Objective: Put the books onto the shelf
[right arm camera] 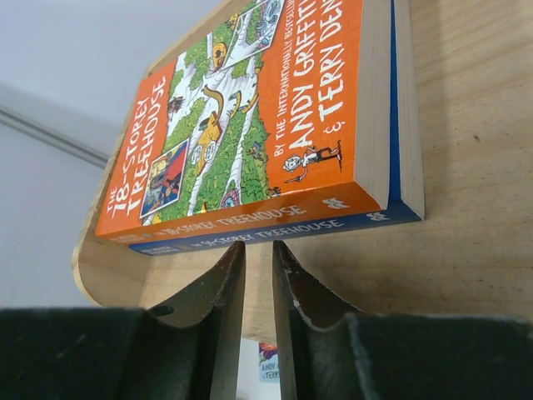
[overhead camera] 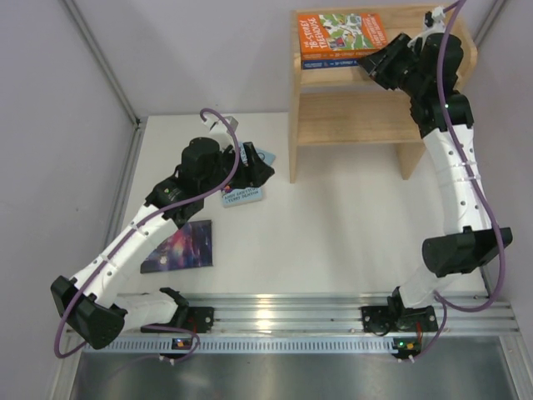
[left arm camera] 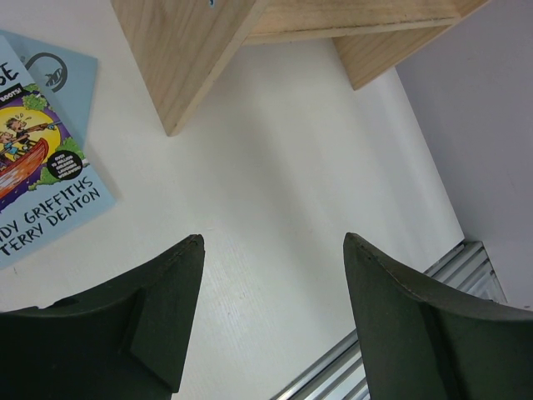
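Dark, matte right fingers [right arm camera: 221,317] fill the bottom of the right wrist view. They are drawn nearly together, with only a thin slit between them and nothing in it. They sit at the top level of the shelf [overhead camera: 433,117], just beside a flat stack of two books. The orange "Treehouse" book [right arm camera: 250,125] lies on the dark blue book [right arm camera: 400,167]. Both spines face the fingers, and both long axes run along the shelf's width. These two look placed.

Three thin paperbacks lie on the white desk [overhead camera: 350,233], all left of the shelf. The light blue book [left arm camera: 42,167], with its purple picture, overlaps the pale blue book [left arm camera: 62,75] close to the shelf's left side panel. The galaxy book [overhead camera: 177,247] lies well apart, further left and nearer the arm bases.

The left fingers [left arm camera: 158,317] are spread wide and empty, hanging over bare desk just beside the light blue book. That book lies off their left side, so I judge the left arm the nearer one for it. The frame edge crops the book, so I cannot tell its long axis for sure.

The shelf is plain pale wood with visible grain and a rounded corner. The covers are glossy and the desk is smooth and matte. A thin, flat book will likely need lifting by an edge.
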Robot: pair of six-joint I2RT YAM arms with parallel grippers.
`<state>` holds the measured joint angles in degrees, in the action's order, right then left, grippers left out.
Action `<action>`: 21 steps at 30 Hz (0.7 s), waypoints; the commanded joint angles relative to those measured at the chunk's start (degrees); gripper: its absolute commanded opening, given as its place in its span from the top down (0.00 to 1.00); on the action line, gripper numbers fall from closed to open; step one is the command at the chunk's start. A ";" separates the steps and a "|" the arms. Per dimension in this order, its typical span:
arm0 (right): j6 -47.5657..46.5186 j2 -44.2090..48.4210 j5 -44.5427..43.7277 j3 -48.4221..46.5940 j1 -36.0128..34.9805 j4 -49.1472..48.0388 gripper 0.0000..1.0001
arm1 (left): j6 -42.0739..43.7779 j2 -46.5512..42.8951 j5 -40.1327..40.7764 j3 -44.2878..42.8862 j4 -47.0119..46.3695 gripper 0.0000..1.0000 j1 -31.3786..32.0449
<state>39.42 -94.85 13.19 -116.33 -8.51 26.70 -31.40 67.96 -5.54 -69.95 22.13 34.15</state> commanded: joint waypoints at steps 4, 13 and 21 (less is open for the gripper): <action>-1.54 5.98 1.13 0.49 -0.28 0.81 0.75 | 0.11 -1.69 2.28 -0.97 -2.18 0.27 -0.66; -3.64 17.21 2.98 11.27 -0.10 1.51 0.54 | -0.85 3.13 -1.92 -0.97 -0.86 0.29 -15.06; -1.73 33.92 8.60 37.55 -0.45 -7.43 0.33 | -5.95 12.97 -10.45 4.21 -9.11 0.32 -30.35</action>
<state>36.73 -64.86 18.33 -85.17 -8.49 25.39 -34.68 77.84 -11.29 -67.66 19.25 7.55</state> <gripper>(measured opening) 0.657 0.688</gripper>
